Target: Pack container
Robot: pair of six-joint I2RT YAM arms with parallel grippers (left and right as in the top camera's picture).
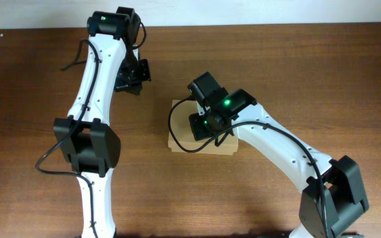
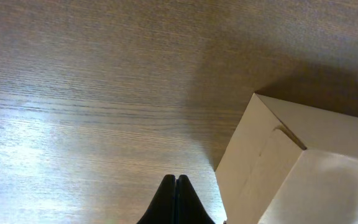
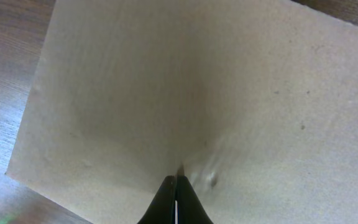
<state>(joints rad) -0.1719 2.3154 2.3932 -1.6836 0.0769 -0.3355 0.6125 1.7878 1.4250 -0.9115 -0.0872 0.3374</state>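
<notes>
The container, a tan cardboard box (image 1: 180, 135), sits closed at the table's middle, mostly hidden overhead by my right arm. Its flat lid fills the right wrist view (image 3: 166, 93). My right gripper (image 3: 175, 180) is shut and empty, its tips pressing on the lid, which is dented there. My left gripper (image 2: 176, 180) is shut and empty, raised over bare wood just to the box's left; a box corner shows in the left wrist view (image 2: 272, 162). Overhead the left gripper (image 1: 132, 78) sits apart from the box.
The brown wooden table (image 1: 309, 66) spreads all round the box. Black cables trail along both arms. A pale wall strip runs along the far edge (image 1: 243, 10).
</notes>
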